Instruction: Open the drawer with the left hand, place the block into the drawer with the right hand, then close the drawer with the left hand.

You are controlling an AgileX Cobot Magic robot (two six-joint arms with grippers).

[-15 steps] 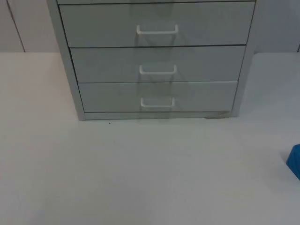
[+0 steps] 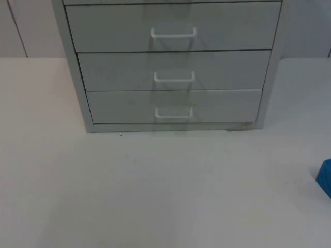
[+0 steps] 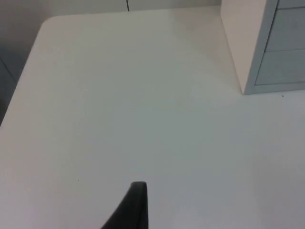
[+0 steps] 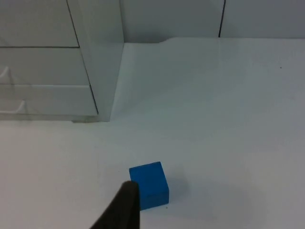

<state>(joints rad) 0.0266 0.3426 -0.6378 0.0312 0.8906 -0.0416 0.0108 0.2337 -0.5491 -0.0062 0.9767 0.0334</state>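
Note:
A grey cabinet (image 2: 173, 67) stands at the back of the table with three drawers, all shut. Each drawer has a white handle; the bottom handle (image 2: 174, 113) sits lowest, the middle handle (image 2: 174, 77) above it. A blue block (image 2: 325, 177) lies on the white table at the far right, cut by the picture's edge. In the right wrist view the blue block (image 4: 149, 185) rests on the table just ahead of my right gripper (image 4: 125, 205), a little to the cabinet's right. My left gripper (image 3: 136, 205) hangs over bare table, left of the cabinet's side wall (image 3: 240, 45).
The table's left edge and rounded back corner (image 3: 43, 26) lie near my left gripper. Behind the table rises the grey partition wall (image 4: 219, 19). White table top (image 2: 155, 191) stretches in front of the cabinet.

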